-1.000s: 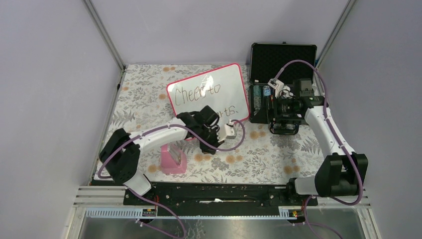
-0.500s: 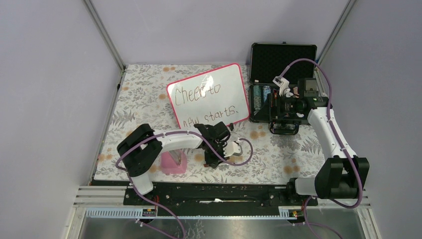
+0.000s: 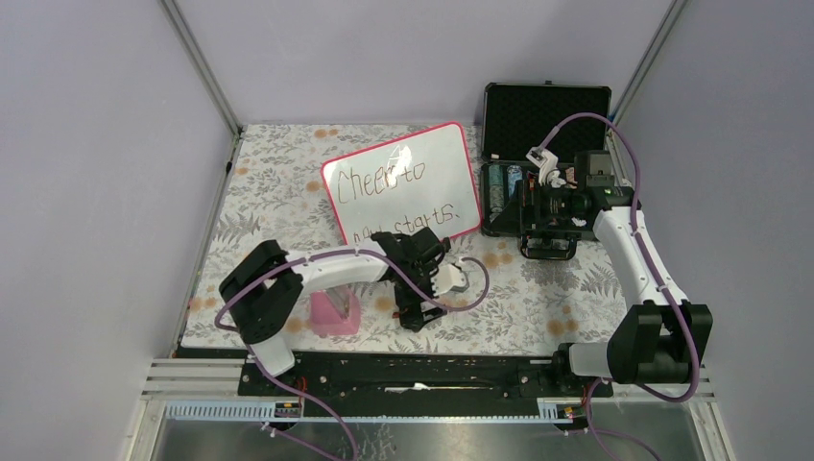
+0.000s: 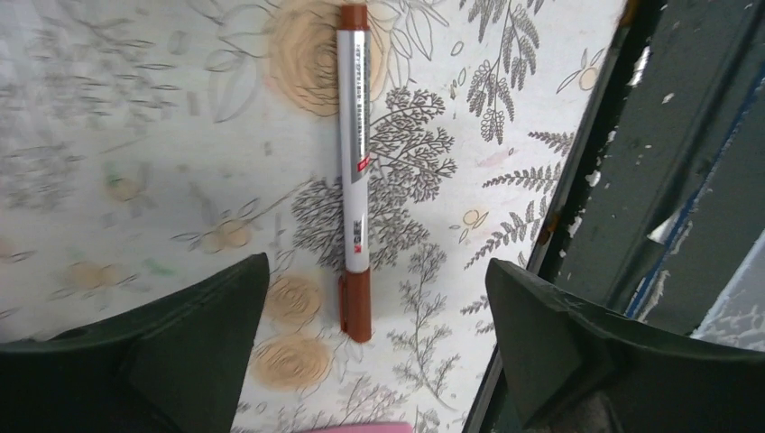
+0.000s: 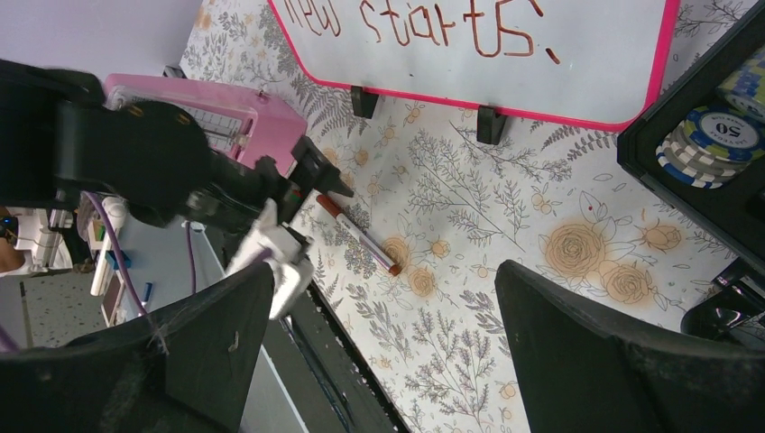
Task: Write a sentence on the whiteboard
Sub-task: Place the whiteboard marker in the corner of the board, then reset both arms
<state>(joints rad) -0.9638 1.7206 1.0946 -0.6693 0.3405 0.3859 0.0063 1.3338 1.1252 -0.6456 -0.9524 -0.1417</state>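
The whiteboard (image 3: 401, 184) lies on the flowered worktop (image 3: 538, 298), at the far middle and just beside the black case (image 3: 547, 110). Its long axis runs left to right across the top view, with the right end a little farther away. Its two black feet (image 5: 364, 101) are on the long edge that faces the arms, so the writing reads upright from the robot's side.

The sentence (image 5: 433, 23) stands in two lines. The lower line is clear in the right wrist view: "new starts." with a full stop after it. The upper line probably reads "Cheers to", though glare in the top view smears its middle letters. I judge the writing itself to be finished, since the full stop closes the line.

The marker (image 4: 354, 171) lies on the worktop near its front edge, close to the pink box (image 3: 334, 309). The left tool (image 4: 374, 280) hangs above it with its fingers spread wide on both sides, not touching it and holding nothing (the marker's long axis runs straight between them). The right tool (image 5: 383, 271) is also spread open and empty, raised over the worktop in front of the case.

What is left, in my judgement, is more than just to draw the arms back.
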